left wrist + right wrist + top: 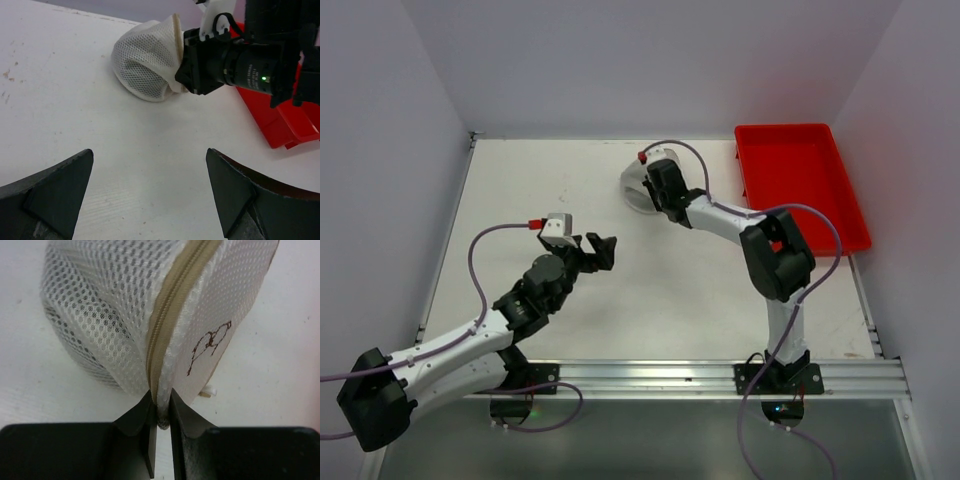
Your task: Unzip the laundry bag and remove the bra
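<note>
Bag (142, 62): cream-white mesh pod, lying on its side on the table at the far middle, left of the tray and near it. Its dome faces left and its round lid faces right.
Zip (167, 320): tan, shut along all the length that shows. It runs along the seam between dome and lid, down to the right gripper's tips.
Lid (235, 300): flat, white and tan-rimmed, with a small dark brown line print (210, 346). A little white tab (208, 391) sticks out at its lower edge, just beside the fingers.
Bra: cannot be made out; only a dark patch (65, 327) shows through the dome's mesh.
Right gripper (160, 407): fingers (137, 417) pressed nearly together, pinching the bag's seam at the end of the zip. Something small and grey sits in the slit between them; whether it is the zip pull cannot be told.
Right arm (775, 255): reaches from its base at the near right across to the bag, with the wrist close against the lid side.
Left gripper (150, 155): spread wide with nothing between its fingers (55, 192), over bare table at the mid left. It points towards the bag and is well apart from it, nearer and to the left.
Tray (800, 190): red, at the far right corner of the table.
Table (670, 300): white, with a few faint marks towards the far left.
</note>
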`<state>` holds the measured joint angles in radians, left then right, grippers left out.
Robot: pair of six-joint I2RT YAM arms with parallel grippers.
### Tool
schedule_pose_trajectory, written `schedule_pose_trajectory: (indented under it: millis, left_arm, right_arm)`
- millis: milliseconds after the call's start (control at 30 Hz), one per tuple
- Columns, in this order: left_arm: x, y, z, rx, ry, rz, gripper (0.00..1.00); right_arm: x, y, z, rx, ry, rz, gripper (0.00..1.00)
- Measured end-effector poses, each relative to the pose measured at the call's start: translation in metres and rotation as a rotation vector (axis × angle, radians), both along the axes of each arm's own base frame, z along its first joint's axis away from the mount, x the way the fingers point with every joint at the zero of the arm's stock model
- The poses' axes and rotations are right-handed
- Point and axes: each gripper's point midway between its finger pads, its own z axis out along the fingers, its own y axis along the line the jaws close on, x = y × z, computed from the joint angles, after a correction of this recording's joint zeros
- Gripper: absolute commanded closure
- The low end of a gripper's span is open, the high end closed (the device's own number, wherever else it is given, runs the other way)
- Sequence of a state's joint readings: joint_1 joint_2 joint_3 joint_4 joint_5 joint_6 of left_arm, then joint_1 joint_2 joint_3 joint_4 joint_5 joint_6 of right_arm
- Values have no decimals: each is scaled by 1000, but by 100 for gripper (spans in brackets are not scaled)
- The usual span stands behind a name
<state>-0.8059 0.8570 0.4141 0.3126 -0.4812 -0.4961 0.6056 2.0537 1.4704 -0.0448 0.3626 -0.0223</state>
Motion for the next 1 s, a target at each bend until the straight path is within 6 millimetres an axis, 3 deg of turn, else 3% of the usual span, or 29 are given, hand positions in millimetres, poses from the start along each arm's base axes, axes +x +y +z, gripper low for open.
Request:
schedule_pose_trajectory:
  millis: [133, 233, 367, 467, 667, 767, 900, 1000]
  left_arm:
    - [3, 5, -2, 9, 3, 32, 2]
    - [5, 12, -3, 15, 1, 72, 2]
    - [7, 17, -2, 17, -2, 104, 2]
    - [7, 19, 0, 13, -6, 114, 2]
    - [6, 15, -2, -3, 5, 96, 3]
    - [5, 12, -7, 5, 19, 81, 4]
    - [7, 9, -21, 42, 53, 77, 4]
    - [11, 9, -35, 85, 95, 79, 5]
  right_arm:
    - [-35, 9, 23, 90, 8, 11, 83]
    - [-66, 37, 51, 162, -17, 54, 80]
    - [-115, 88, 77, 276, -7, 120, 66]
    - [-133, 100, 79, 329, 35, 118, 55]
    - [-132, 79, 73, 334, 86, 35, 50]
    - [-138, 64, 85, 326, 79, 8, 50]
    - [-163, 35, 114, 375, 44, 6, 51]
    - [-184, 17, 119, 418, 40, 22, 51]
